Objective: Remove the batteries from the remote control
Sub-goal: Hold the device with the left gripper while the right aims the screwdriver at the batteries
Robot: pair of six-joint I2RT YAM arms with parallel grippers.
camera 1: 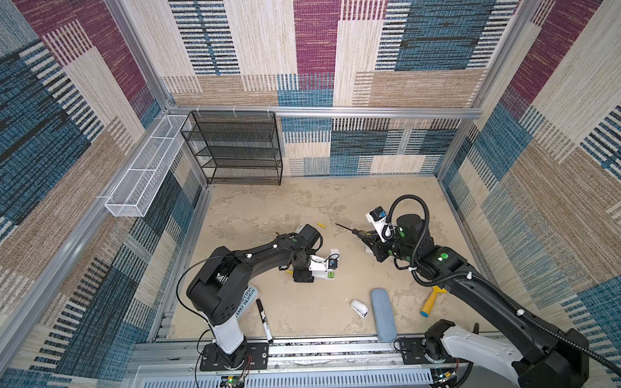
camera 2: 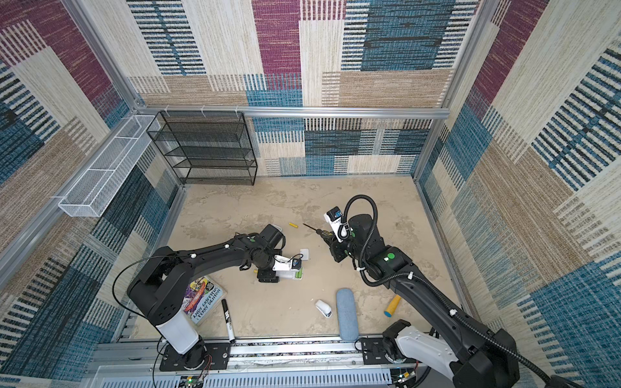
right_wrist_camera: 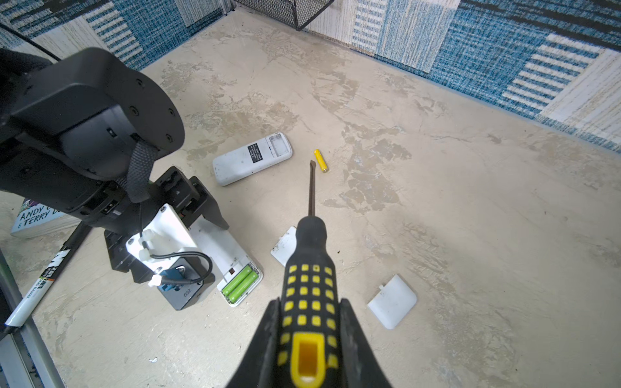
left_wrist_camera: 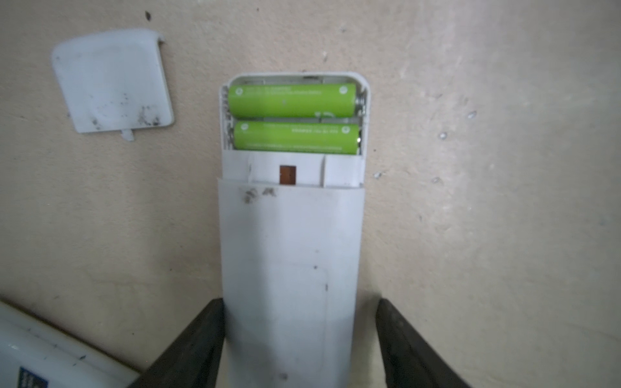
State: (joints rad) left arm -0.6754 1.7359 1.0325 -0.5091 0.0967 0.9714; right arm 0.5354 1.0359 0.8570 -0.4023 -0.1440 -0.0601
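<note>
A white remote control [left_wrist_camera: 289, 252] lies back-up on the floor with its compartment open. Two lime green batteries [left_wrist_camera: 292, 100] sit side by side inside it; they also show in a top view [camera 1: 331, 275]. My left gripper [left_wrist_camera: 299, 300] is open and straddles the remote's near end. One finger [left_wrist_camera: 201, 336] touches the remote's side; the opposite finger stands a little apart from it. A loose cover [left_wrist_camera: 112, 80] lies beside the remote. A second white remote [right_wrist_camera: 248, 159] lies with an empty compartment, and a yellow battery [right_wrist_camera: 321, 160] rests by it. My right gripper [right_wrist_camera: 309, 300] is shut on a black-and-yellow screwdriver [right_wrist_camera: 309, 255] above the floor.
Another cover [right_wrist_camera: 392, 300] lies on the floor. Toward the front are a white stapler [camera 1: 359, 308], a blue-grey case [camera 1: 383, 314], a yellow-handled scraper [camera 1: 431, 300], a black marker [camera 1: 264, 320] and a book [camera 2: 203, 299]. A black mesh shelf [camera 1: 235, 147] stands at the back left.
</note>
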